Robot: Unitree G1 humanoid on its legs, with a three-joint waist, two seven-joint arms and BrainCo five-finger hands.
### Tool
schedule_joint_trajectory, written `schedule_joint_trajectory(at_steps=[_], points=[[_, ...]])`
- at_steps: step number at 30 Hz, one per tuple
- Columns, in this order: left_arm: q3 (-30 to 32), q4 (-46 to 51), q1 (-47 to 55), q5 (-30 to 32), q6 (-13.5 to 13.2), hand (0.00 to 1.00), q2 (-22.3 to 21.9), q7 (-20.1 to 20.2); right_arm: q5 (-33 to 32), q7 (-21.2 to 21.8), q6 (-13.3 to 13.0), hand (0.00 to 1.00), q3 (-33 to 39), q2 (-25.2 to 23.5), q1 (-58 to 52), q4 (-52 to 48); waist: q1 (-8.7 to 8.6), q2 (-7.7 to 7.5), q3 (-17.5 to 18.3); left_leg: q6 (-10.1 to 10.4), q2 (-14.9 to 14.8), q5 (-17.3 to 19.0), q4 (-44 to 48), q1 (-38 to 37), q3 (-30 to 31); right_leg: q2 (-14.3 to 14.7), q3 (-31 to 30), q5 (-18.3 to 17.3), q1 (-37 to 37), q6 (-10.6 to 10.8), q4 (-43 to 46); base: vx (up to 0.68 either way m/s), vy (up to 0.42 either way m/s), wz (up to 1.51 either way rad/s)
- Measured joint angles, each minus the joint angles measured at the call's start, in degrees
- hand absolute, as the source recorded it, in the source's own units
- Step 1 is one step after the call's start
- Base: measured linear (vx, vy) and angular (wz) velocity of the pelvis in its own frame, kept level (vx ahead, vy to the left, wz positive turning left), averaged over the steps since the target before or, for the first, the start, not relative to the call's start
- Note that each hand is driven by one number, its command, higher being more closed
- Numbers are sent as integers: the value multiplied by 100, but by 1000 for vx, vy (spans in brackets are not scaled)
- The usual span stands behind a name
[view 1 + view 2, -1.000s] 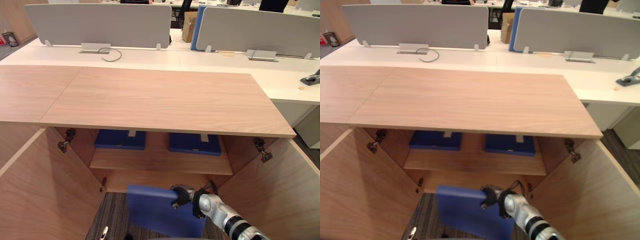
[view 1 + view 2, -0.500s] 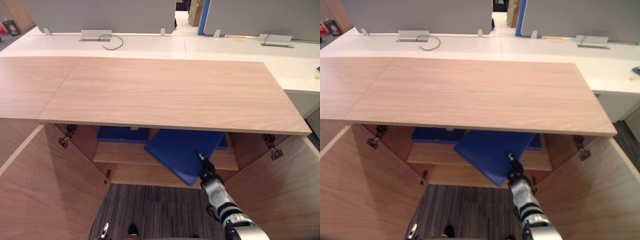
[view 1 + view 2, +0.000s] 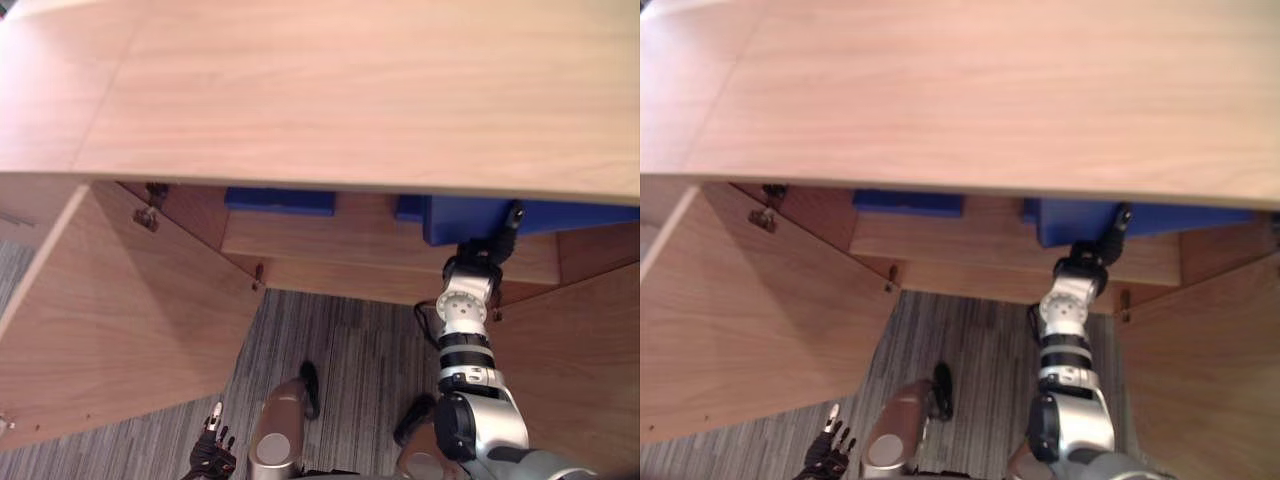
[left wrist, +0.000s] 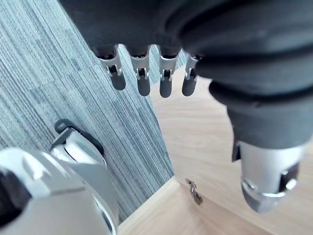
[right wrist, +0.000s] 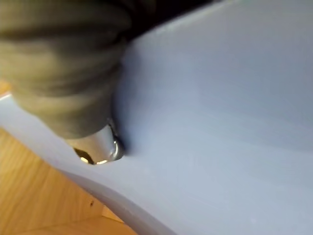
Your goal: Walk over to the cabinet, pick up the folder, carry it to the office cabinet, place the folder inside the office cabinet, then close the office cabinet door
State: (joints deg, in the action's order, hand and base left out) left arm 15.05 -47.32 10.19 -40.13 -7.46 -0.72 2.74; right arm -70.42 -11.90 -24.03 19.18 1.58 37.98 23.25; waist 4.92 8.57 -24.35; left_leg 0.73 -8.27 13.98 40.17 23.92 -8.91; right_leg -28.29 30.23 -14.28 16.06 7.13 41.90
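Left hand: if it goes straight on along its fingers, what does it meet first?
The left hand would likely meet the carpet first, close beside the open cabinet door; depth is hard to judge.

The cabinet (image 3: pixel 350 90) is pale wood with fine grain on its top, doors and shelf. The folder (image 3: pixel 470 218) is plain deep blue, and a second folder (image 3: pixel 280 200) to its left matches it. The floor (image 3: pixel 340 340) is grey carpet in thin stripes. The right hand (image 3: pixel 497 238) is dark-covered.
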Motion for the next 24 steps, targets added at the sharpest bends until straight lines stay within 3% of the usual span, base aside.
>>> schedule_joint_trajectory(at_steps=[1,8,14,19,24], points=[[4,9,-1,7,-1,0,-45,-6,71,-128,-22,100,-14,-4,160,-311,28,29,-34,-22,-25,276,637,503,4,-211,-231,-238,532,-3,638,-224,46,-2],[-1,250,-14,28,20,0,-71,-61,225,-366,-41,100,-81,239,572,-1259,49,38,-154,-130,103,936,2594,2043,-4,-1005,-1110,-956,2289,72,2743,-107,29,13],[-261,428,4,25,53,0,-68,-119,229,-408,-33,100,-86,528,909,-1363,108,97,-191,-68,133,1003,2978,2557,-13,-1192,-1377,-1046,2900,22,3193,-18,12,6],[-417,572,19,23,92,0,-32,-128,236,-497,-32,100,-85,783,1049,-1361,167,119,-185,-114,152,968,3011,2656,-15,-1234,-1400,-1058,3014,-1,3250,-2,-7,2],[-672,808,30,9,95,0,5,-188,178,-601,-26,100,-78,1168,1311,-1202,219,231,-200,-129,247,939,2995,2700,-11,-1330,-1380,-1058,3045,1,3267,7,-36,8]])
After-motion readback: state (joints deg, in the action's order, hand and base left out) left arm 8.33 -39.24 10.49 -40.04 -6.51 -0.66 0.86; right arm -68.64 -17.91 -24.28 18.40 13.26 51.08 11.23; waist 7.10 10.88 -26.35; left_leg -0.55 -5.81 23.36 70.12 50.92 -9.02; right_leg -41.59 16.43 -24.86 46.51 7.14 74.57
